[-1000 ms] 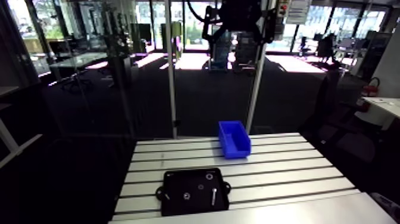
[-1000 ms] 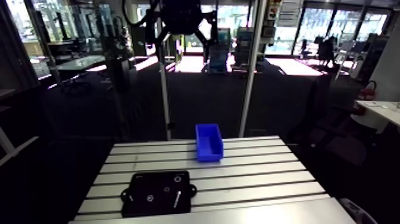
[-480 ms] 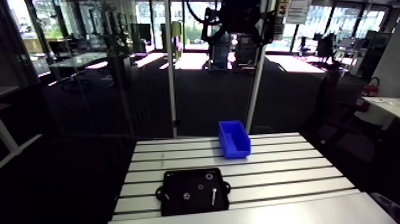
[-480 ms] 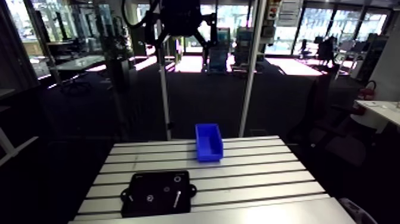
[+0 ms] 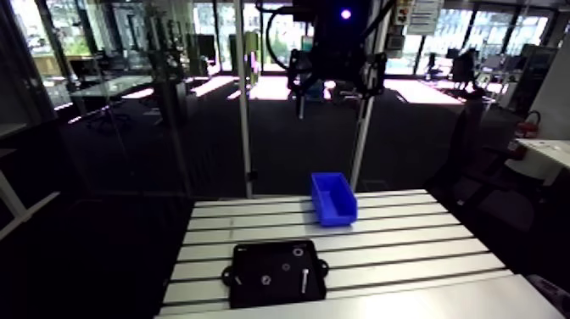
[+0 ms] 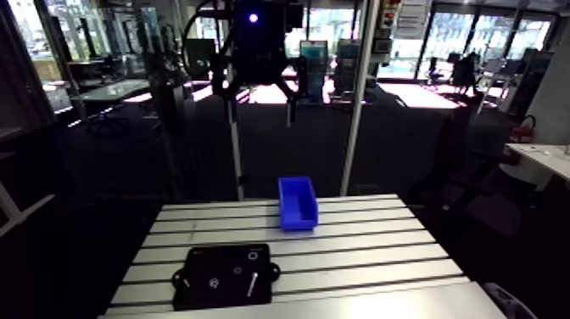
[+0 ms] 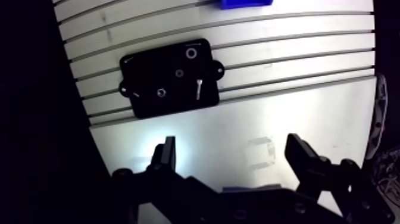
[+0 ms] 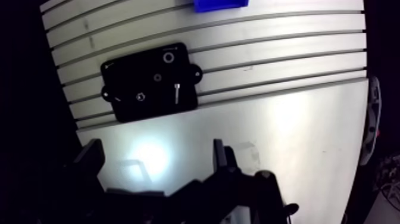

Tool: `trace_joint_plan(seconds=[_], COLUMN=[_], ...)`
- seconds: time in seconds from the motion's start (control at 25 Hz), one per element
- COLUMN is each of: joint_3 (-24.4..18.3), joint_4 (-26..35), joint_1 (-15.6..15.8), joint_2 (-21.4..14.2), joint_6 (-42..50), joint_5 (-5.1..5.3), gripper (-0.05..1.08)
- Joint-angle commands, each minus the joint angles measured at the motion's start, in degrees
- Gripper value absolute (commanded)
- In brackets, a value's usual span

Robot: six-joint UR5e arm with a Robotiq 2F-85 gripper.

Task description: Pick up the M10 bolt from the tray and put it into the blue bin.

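Fingers (image 7: 165, 158) are spread wide with nothing between them, hanging high over the smooth front part of the desk (image 7: 309, 113). In the wrist view the black tray (image 7: 146, 65) lies ahead of them, flat on the slotted part. The blue bin (image 7: 244, 3) is further on past the tray, only just poking into view.

The bolt (image 7: 199, 88) is lying flat in the tray, toward the end on the bin's side. It's got company in there:
- a ring (image 7: 191, 53) near the far corner
- a small nut (image 7: 179, 72) between the ring and the bolt, close to the bolt but not touching as far as I can see
- another nut (image 7: 161, 92) around mid-tray
- a thin little sliver (image 7: 136, 94) at the other end, too small for me to name

In the arm view the bin stands back and off to one side of the tray, well apart, with strips of slotted desk between them.

Bright glare patch (image 7: 146, 149) on the desk right beside one finger. Some grey curved thing (image 7: 378, 119) sits at the desk's edge by the other finger, can't tell what it is.
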Motion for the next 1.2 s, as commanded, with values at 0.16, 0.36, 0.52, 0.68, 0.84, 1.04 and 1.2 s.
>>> trace_joint_plan(seconds=[0.16,0.36,0.52,0.68,0.84,1.04,1.2], joint_3=[9.81,13.77,15.35,16.75,19.39,22.21,23.79], joint_4=[-10.29,-14.25,-15.12,-17.23,-19.52,-22.95,-24.53], joint_1=[0.00,0.18,0.35,0.44,0.44,0.62,0.62], joint_2=[-0.26,0.27,0.80,1.24,1.33,2.12,3.00], joint_6=[2.03,2.03,2.03,2.20,2.12,2.03,2.12], joint_5=[-0.40,-0.23,-0.14,-0.05,-0.14,-0.31,-0.23], gripper=[0.01,0.01,0.01,0.01,0.01,0.01,0.01])
